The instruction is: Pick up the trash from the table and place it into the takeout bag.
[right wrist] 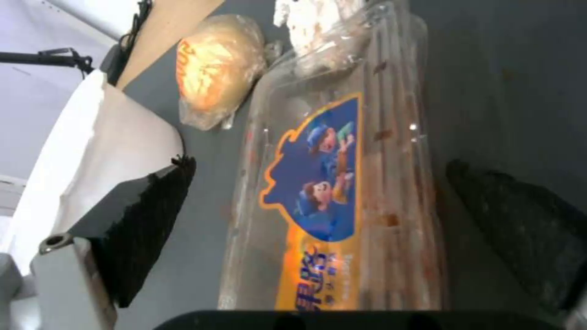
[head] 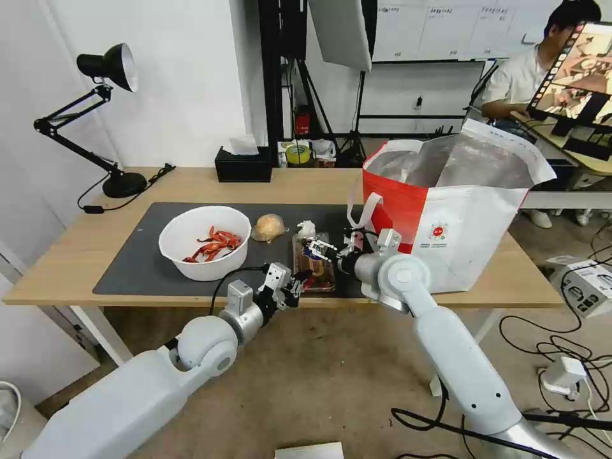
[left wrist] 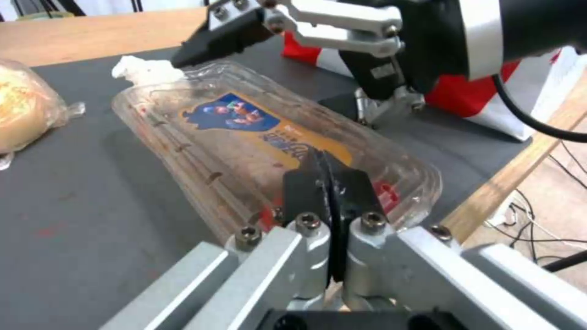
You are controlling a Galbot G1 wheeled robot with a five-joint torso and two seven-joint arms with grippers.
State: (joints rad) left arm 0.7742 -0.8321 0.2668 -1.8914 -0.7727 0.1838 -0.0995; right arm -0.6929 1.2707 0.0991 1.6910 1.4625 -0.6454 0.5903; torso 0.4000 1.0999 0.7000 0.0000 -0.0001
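Four pieces of trash are on the table (head: 64,268), all left of the takeout bag (head: 459,217), so I judge nothing is packed yet. Farthest from the bag is the white bowl (head: 204,242), then the tan wrapped lump (head: 269,227), then the tissue ball (head: 306,227) and the clear tray (head: 315,264), nearest the bag. My left gripper (left wrist: 330,183), fingers pressed together, touches the tray's near end. My right gripper (right wrist: 318,215) is spread across the tray, not yet closed.

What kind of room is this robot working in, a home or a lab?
Most likely a lab or studio set up for recording: a softbox light on a stand, loose cables on the floor, and a whiteboard behind the table.
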